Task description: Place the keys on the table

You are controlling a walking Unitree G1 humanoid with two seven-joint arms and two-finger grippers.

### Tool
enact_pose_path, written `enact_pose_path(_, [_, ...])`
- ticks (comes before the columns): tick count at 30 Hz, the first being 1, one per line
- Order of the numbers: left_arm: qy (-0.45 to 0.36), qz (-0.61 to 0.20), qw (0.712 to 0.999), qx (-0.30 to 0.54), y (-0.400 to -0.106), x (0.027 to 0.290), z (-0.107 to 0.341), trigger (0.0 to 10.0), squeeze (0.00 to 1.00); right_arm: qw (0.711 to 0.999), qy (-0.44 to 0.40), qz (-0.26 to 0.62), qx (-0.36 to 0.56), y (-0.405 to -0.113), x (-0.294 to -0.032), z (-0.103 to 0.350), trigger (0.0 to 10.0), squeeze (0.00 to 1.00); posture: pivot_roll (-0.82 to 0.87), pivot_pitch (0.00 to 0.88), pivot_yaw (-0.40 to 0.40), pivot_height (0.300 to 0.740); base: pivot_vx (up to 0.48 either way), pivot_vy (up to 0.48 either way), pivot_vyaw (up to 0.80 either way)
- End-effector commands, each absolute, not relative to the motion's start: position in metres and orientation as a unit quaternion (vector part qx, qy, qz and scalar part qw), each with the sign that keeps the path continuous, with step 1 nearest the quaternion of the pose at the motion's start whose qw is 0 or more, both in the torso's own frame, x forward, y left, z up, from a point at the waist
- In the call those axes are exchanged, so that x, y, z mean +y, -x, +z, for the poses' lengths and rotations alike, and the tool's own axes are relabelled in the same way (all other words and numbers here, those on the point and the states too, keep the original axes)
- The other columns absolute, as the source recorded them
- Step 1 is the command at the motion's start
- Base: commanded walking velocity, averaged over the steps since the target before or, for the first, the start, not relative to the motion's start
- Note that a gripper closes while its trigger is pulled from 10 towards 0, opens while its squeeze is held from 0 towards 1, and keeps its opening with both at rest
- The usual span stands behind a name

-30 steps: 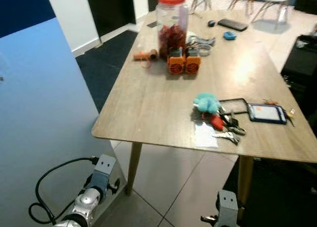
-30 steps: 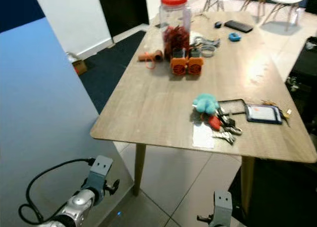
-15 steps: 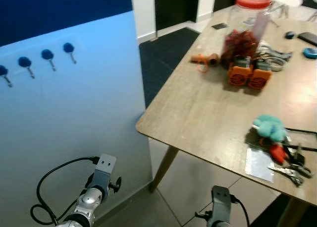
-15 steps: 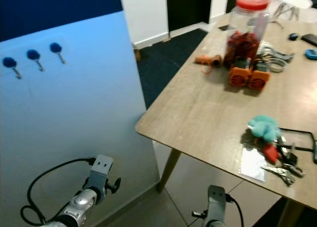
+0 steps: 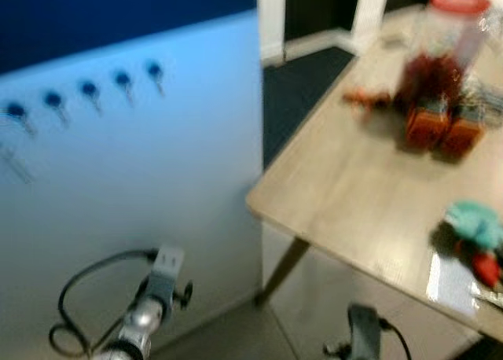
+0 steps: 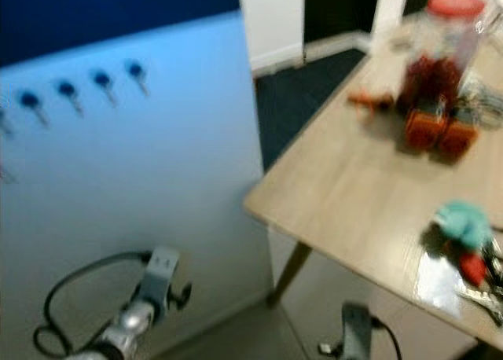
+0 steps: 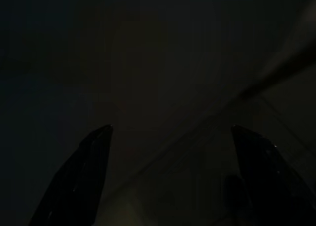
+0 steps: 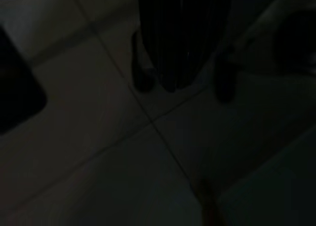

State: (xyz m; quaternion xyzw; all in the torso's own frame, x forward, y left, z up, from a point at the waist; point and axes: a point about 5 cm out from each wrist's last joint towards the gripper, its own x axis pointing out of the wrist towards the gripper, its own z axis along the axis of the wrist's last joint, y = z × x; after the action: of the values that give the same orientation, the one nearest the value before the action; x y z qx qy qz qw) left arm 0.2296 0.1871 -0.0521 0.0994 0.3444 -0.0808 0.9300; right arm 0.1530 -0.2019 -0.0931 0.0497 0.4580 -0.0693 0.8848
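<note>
Wooden table (image 6: pixel 354 195) beside a pale blue panel (image 6: pixel 134 203) with a row of blue pegs — head views blurred.
Keys (image 6: pixel 481 277) lie on the table's near edge by a teal plush (image 6: pixel 464 225); jar (image 6: pixel 440 42) further back. Left gripper (image 7: pixel 173 176) hangs low, fingers apart — right gripper's fingers: cannot tell.

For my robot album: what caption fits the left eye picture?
Blurry view of a blue board with hooks beside a wooden table holding a jar.

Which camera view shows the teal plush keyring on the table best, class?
The right eye view: the teal plush keyring lies whole on the table, though blurred. The left eye view puts it at the frame's edge. Both wrist views are dark and aimed at the floor.
</note>
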Motion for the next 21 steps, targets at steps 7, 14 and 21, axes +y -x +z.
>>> enact_pose_path(7, [-0.100, -0.070, 0.922, 0.367, -0.2233, 0.1909, -0.0572, 10.0, 0.00, 0.878, -0.061, -0.065, 0.471, -0.1442, -0.1962, -0.0975, 10.0, 0.00, 0.00, 0.033, 0.062, 0.740, 0.000, 0.000, 0.80])
enact_pose_path(14, [-0.097, -0.071, 0.920, 0.373, -0.2215, 0.1903, -0.0586, 10.0, 0.00, 0.877, -0.059, -0.061, 0.472, -0.1437, -0.1950, -0.0978, 10.0, 0.00, 0.00, 0.035, 0.061, 0.740, 0.000, 0.000, 0.80])
enact_pose_path(21, [-0.101, -0.077, 0.920, 0.372, -0.2211, 0.1893, -0.0588, 10.0, 0.00, 0.877, -0.058, -0.061, 0.473, -0.1430, -0.1943, -0.0982, 10.0, 0.00, 0.00, 0.036, 0.061, 0.740, 0.000, 0.000, 0.80])
